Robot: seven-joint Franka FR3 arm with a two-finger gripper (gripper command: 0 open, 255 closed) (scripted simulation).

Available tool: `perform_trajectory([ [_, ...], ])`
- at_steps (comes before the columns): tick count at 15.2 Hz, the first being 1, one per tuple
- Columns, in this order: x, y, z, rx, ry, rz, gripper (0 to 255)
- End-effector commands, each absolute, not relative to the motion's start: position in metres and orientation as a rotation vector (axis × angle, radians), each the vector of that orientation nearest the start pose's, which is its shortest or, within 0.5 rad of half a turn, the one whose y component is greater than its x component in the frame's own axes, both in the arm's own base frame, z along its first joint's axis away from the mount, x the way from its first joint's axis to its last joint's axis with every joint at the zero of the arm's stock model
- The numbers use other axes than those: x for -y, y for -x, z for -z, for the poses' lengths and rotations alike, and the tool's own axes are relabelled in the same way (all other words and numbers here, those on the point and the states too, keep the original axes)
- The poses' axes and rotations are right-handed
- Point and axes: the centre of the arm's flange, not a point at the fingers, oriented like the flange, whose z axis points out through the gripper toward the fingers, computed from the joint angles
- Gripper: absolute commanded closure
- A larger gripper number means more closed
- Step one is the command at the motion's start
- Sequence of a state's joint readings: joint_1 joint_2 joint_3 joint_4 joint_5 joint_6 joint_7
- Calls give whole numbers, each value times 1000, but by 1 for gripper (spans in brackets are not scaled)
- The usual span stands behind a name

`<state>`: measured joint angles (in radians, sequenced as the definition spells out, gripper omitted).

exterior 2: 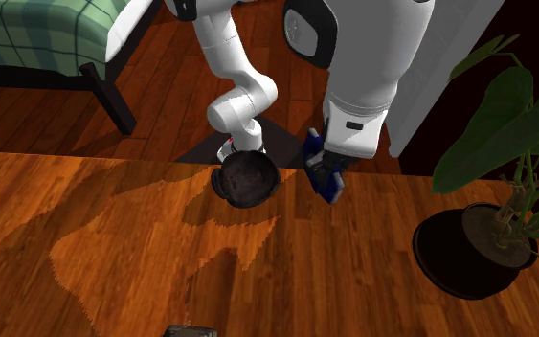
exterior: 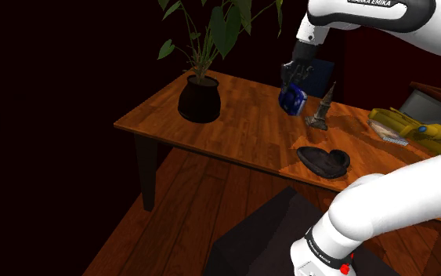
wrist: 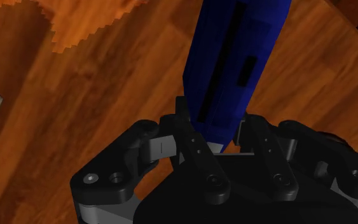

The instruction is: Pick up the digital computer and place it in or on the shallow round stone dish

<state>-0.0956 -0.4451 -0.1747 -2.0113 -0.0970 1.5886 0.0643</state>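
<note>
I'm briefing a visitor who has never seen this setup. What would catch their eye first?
The blue computer, clasped in the black pincer over the wooden table, stands out first. Next comes the dark round dish lying empty on it, then the leafy potted plant at the shoulder view's left.

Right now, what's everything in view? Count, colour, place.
table: 1, reddish-brown wood, carries the items
potted plant: 1, green leaves, black pot, table corner at the shoulder view's left
blue device: 1, blue, clasped in the gripper
dark dish: 1, near-black, round, on the table edge nearest the stand
figurine: 1, dark, upright on the table beside the device
yellow object: 1, yellow, on the table at the shoulder view's right
plaid furniture: 1, green, on the floor
stand: 1, dark
arm: 1, white
gripper: 1, black, shut on the device
</note>
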Motion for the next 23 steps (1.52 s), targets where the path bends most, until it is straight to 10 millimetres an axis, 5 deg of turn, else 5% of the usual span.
perform_trajectory([
  [1, 140, -368, -633, -500, 3125, 22, 255],
  [14, 175, -202, -647, -500, 3125, 22, 255],
  [23, 175, -202, -599, -500, 3125, 22, 255],
])
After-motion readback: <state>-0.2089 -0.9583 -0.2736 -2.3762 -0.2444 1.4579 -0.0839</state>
